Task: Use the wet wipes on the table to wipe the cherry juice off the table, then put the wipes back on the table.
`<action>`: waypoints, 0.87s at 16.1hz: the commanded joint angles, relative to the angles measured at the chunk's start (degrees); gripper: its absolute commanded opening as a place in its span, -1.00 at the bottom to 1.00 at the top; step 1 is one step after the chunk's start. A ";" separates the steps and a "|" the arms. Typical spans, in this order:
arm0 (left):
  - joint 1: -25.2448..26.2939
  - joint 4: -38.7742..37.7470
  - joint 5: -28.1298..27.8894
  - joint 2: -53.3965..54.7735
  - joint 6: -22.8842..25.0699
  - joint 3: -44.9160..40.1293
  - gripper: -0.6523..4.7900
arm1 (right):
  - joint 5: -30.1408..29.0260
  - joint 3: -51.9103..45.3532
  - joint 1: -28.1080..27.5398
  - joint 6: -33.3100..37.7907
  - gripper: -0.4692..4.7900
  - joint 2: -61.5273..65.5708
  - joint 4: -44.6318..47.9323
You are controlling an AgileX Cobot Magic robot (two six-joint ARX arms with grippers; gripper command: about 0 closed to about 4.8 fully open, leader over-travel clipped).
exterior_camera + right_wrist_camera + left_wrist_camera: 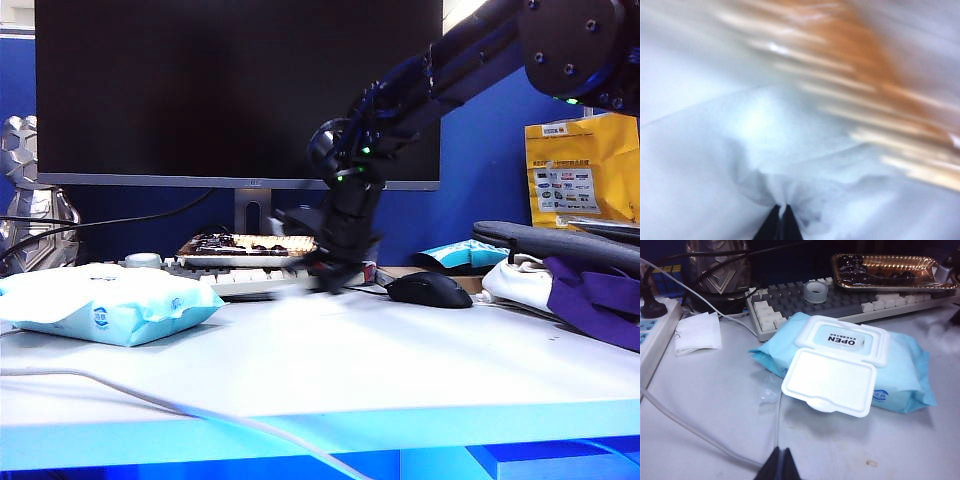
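Wipe (790, 165): thin white sheet, pinched at a bunched fold and spread flat on the table (400, 370); streaked with motion blur in the right wrist view.
Right gripper (781, 220): clamped on the wet wipe, jaws together on the gathered fold; in the exterior view (325, 278) pointing down at the far middle of the table, just in front of the keyboard (250, 280) and beside the black mouse (430, 290).
Juice: not made out under the sheet; one small brownish speck (871, 463) near the left gripper, identity uncertain.
Step in hand: judged as wiping, sheet dragged across the surface.
Doing it well: keep the sheet pressed flat, stroke short, clear of keyboard and mouse; check the speck near the pack as well.
Left gripper (781, 465): fingertips together, holding nothing, low over the table's near side.
Pack (850, 365): light-blue wipe pack, lid flipped open, just beyond the left gripper.
Surroundings: tray of dark fruit (890, 270) behind the keyboard; monitor (230, 90) at the back; loose white cable (700, 435) across the near table.
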 commanded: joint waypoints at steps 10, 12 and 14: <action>0.04 -0.70 0.22 -0.17 0.26 -0.02 -0.78 | 0.96 -1.07 0.57 2.43 -0.83 1.66 2.40; 0.04 -0.70 0.22 -0.17 0.26 -0.02 -0.78 | -15.82 -1.07 0.63 2.32 -0.83 1.64 -2.84; 0.04 -0.70 0.22 -0.17 0.26 -0.02 -0.78 | 2.95 -1.09 0.90 2.84 -0.83 1.68 -1.90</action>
